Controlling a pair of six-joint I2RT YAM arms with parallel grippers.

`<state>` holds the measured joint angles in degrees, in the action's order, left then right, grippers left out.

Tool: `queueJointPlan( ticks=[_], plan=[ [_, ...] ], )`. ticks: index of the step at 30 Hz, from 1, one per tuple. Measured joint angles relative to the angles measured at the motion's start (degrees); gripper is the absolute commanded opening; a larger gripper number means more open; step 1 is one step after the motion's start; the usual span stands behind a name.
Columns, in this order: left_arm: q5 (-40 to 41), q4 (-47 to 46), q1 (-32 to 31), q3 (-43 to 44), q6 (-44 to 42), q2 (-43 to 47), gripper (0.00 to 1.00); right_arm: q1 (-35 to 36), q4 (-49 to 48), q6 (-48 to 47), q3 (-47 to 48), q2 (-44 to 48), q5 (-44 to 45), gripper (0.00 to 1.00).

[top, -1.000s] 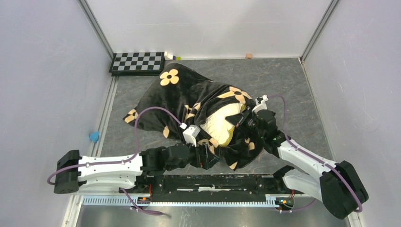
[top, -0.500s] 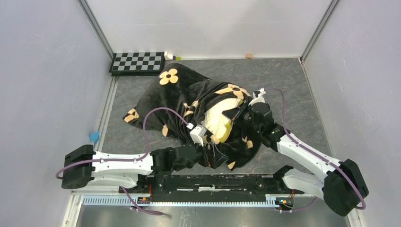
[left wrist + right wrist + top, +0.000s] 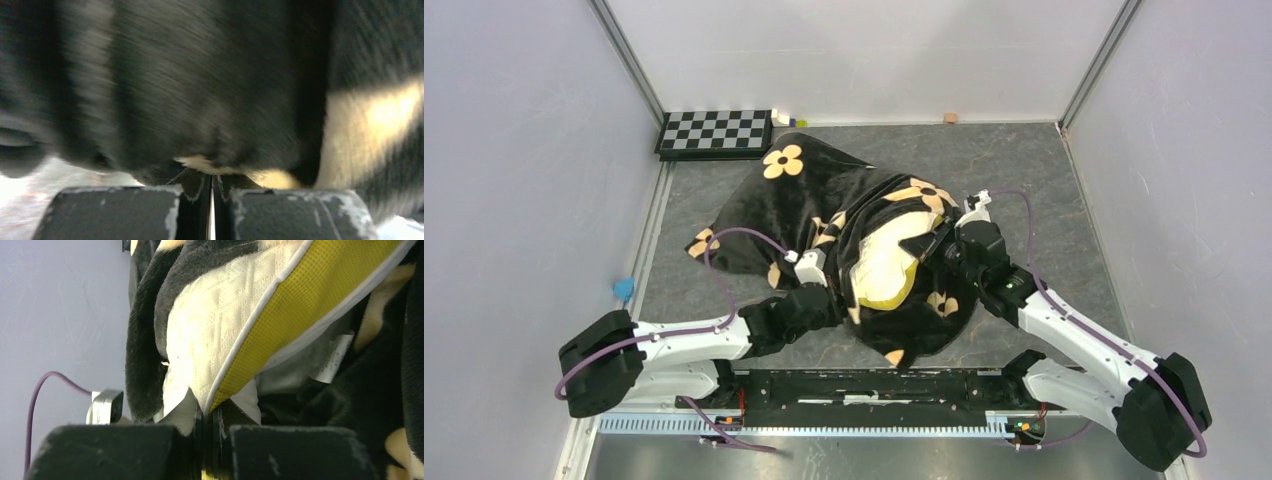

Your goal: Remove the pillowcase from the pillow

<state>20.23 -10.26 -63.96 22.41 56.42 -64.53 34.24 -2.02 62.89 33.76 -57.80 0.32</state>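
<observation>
Blue plastic, a small piece (image 3: 624,289), lies at the left edge of the grey table (image 3: 1034,170), and a black-and-white checkerboard (image 3: 714,131) sits in the far left corner. From the near left, the left gripper (image 3: 829,297) reaches to the outside of the pillowcase (image 3: 794,200). This black plush cover with tan flowers is heaped across the middle of the table. In the left wrist view, blurred as it is, the two fingers (image 3: 125,212) are pressed together with the dark plush just beyond their tips.

Right of that gripper the cover gapes, and the cream quilted pillow (image 3: 884,265) shows through the opening. Most of the cushion is inside the case. The right gripper (image 3: 932,250) comes in from the near right and meets the bared end. Its wrist camera shows the jaws closed tight on the pillow's edge, where the olive-yellow mesh trim (image 3: 300,305) meets the quilting. A white label (image 3: 332,360) hangs just beside the trim. A small wooden block (image 3: 950,118) rests at the far edge, well apart from the fabric.
</observation>
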Motion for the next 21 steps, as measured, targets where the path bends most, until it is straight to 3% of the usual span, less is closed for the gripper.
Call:
queueJointPlan(
  ticks=[12, 17, 19, 21],
  plan=[
    [1.1, 7.4, 16.3, -1.5, -4.2, -1.8, 0.02, -2.9, 9.8, -2.3, 1.9, 7.3, 0.3, 0.00],
    [0.5, 8.9, 20.0, -1.5, -4.3, -2.3, 0.03, -6.8, 12.2, -3.2, 2.9, 8.9, -1.0, 0.00],
    [0.7, 10.6, 20.6, -1.5, -5.2, -1.1, 0.11, -8.0, 12.5, -3.3, 2.9, 9.4, -1.4, 0.00],
    [0.5, 12.3, 20.9, -1.4, -7.1, 1.3, 0.25, -8.5, 12.4, -3.2, 2.9, 9.6, -1.8, 0.00]
  ],
)
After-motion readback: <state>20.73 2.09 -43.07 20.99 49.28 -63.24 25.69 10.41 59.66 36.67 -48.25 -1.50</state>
